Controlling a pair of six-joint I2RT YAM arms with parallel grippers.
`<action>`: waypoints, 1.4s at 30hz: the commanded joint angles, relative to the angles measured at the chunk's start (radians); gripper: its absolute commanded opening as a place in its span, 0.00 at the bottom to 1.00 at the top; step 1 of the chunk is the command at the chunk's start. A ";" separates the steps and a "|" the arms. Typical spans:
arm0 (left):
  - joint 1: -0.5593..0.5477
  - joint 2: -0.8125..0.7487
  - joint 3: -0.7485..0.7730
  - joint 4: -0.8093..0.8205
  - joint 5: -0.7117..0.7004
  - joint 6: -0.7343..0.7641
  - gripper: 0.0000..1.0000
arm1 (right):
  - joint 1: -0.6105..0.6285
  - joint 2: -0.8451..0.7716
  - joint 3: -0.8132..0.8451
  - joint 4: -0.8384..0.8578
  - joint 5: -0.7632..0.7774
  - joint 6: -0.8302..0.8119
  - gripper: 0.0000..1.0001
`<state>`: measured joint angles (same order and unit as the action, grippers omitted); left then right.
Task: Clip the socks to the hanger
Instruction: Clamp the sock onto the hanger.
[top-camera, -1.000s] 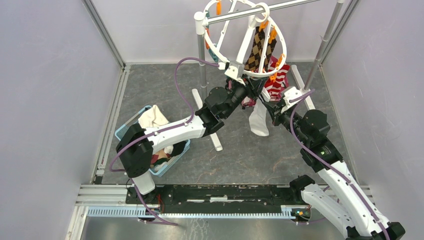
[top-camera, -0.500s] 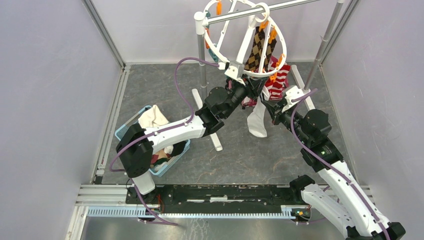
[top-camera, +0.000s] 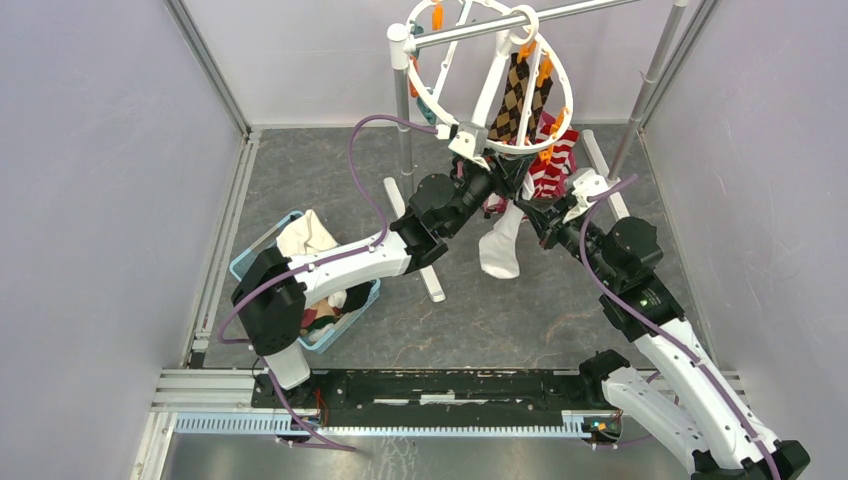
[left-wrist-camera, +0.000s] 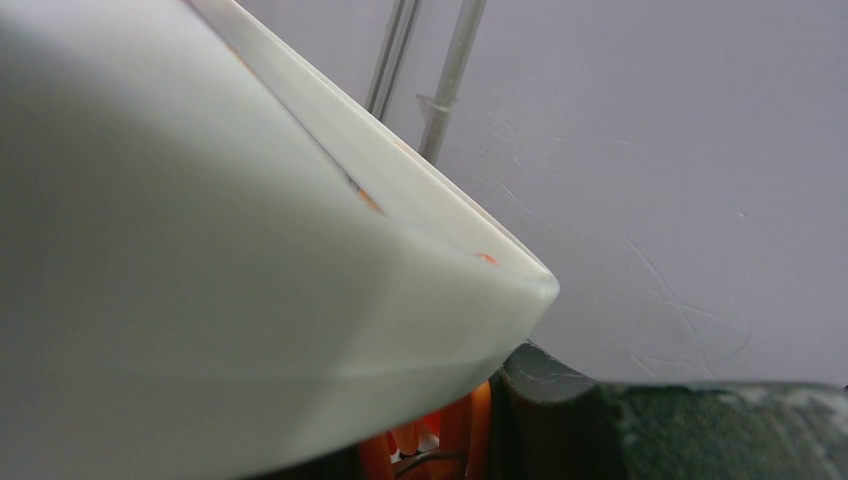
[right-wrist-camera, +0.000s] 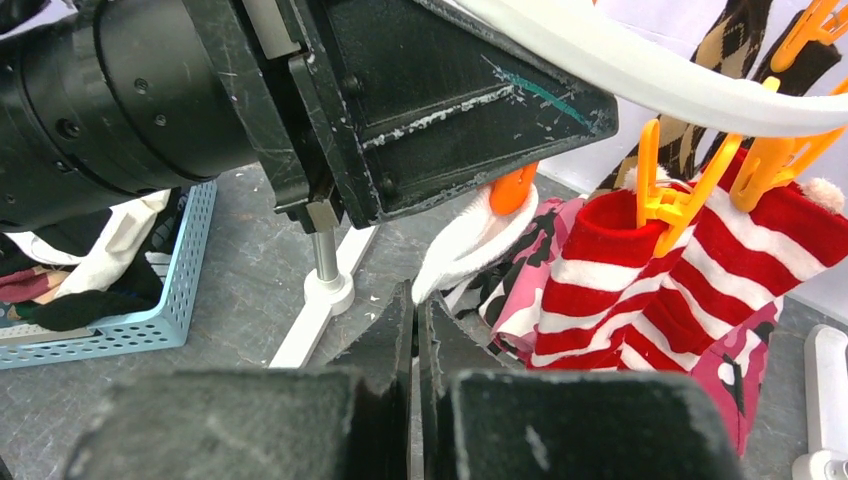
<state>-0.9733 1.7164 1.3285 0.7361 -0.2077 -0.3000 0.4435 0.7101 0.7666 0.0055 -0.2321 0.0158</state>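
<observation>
Top view shows the white sock (top-camera: 498, 250) hanging under the hanger (top-camera: 494, 88), up at 12 o'clock. Its foot has swung toward 9 o'clock since a moment ago, while the left arm stayed put and the right gripper moved a little. I think that means the sock now dangles from its top end and is close to being clipped, or only just clipped. An argyle sock (top-camera: 520, 100) and a striped sock (right-wrist-camera: 640, 290) are already pegged on the ring. The left gripper (top-camera: 500, 170) is pushed up against the rim, and an orange peg (right-wrist-camera: 513, 190) pokes out from under it with the white sock's top right below. The jaws look squeezed on that peg, but the left wrist view is mostly filled by the blurry white ring. The right gripper (right-wrist-camera: 415, 300) sits just below the sock's top with its jaws pressed together. The sock touches their tip, and I cannot tell if any cloth is pinched. A pink camouflage cloth (right-wrist-camera: 540, 250) hangs behind. The hanger hooks on a silver rail (top-camera: 470, 32). The floor (top-camera: 450, 320) is grey and speckled. A blue basket (top-camera: 250, 262) with more clothes sits at 8 o'clock. Plain pale walls (top-camera: 100, 150) stand all round.
</observation>
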 joint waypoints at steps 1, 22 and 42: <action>0.005 -0.062 -0.004 0.051 -0.063 -0.039 0.02 | 0.003 0.009 0.020 0.008 0.010 0.005 0.00; 0.005 -0.055 -0.002 0.050 -0.059 -0.047 0.02 | 0.004 0.002 0.000 0.067 0.050 -0.008 0.00; 0.006 -0.069 -0.013 0.052 -0.059 -0.051 0.06 | 0.004 -0.033 -0.064 0.154 0.092 0.019 0.00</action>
<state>-0.9749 1.7008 1.3182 0.7349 -0.2077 -0.3023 0.4435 0.6971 0.7059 0.0994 -0.1707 0.0227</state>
